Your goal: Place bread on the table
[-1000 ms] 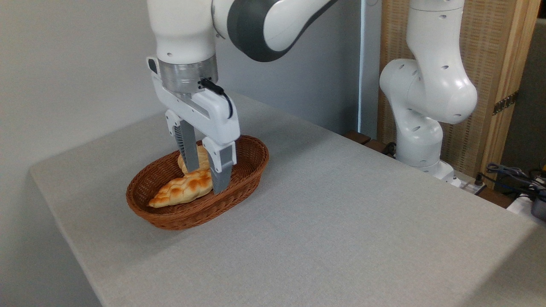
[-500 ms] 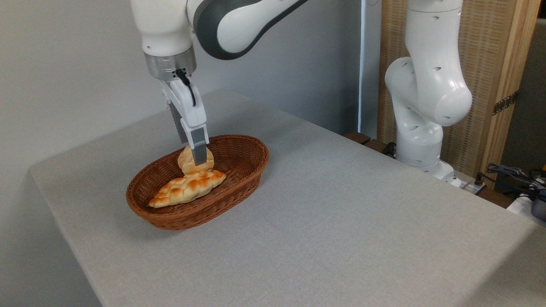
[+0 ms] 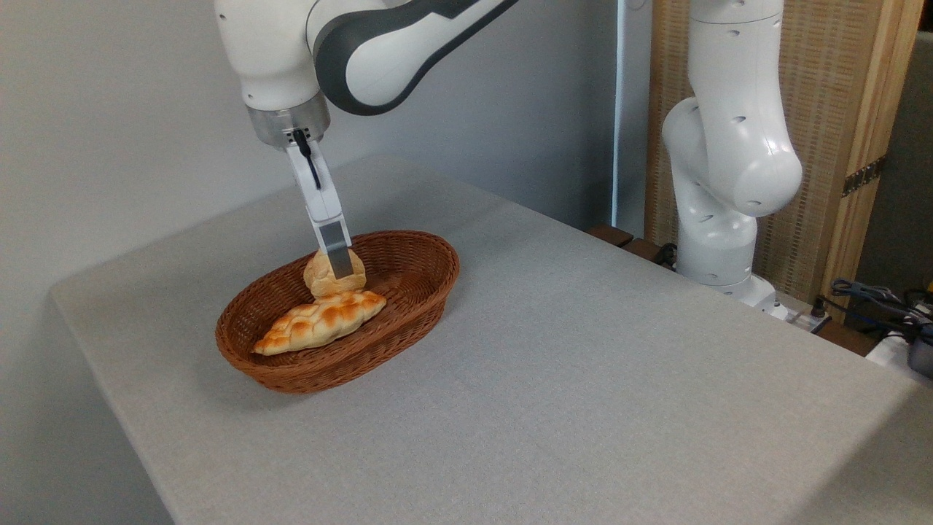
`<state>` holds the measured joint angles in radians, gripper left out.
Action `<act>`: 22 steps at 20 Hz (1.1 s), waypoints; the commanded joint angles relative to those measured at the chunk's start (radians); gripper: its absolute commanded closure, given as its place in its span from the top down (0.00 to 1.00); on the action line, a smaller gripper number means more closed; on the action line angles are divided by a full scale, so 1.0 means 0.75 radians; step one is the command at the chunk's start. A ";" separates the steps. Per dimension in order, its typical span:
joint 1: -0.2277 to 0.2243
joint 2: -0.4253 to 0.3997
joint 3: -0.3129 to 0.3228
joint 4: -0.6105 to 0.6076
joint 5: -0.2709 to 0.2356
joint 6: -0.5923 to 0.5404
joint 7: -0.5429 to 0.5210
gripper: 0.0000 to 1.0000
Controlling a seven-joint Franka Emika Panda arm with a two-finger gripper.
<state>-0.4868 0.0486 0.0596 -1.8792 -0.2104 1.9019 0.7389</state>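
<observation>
Two breads are held in the basket (image 3: 408, 302), left of centre; the gripper (image 3: 337, 268) is seen edge-on at the bun (image 3: 329, 275), grip state indeterminable.

Soft, even light is falling across the worktop (image 3: 583, 379), apparently from above. The basket (image 3: 408, 306) is casting a faint, diffuse shadow toward the worktop's near left edge, and the near right corner is sitting in dimmer shade. Nothing is glaring. Focus is holding reasonably sharp throughout, with slight graininess showing on the fabric.
</observation>
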 commanded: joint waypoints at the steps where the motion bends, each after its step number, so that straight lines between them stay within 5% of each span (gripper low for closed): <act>1: -0.014 0.043 -0.002 -0.002 -0.026 -0.006 0.027 1.00; 5: -0.010 0.048 -0.006 0.000 -0.016 -0.004 0.025 0.99; 6: -0.012 0.050 -0.006 -0.002 -0.010 -0.004 0.025 0.86; 16: -0.012 0.066 -0.008 0.000 -0.006 0.015 0.027 0.27; 22: -0.012 0.066 -0.006 0.004 0.000 0.019 0.027 0.26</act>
<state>-0.4956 0.0985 0.0522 -1.8806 -0.2103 1.9079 0.7405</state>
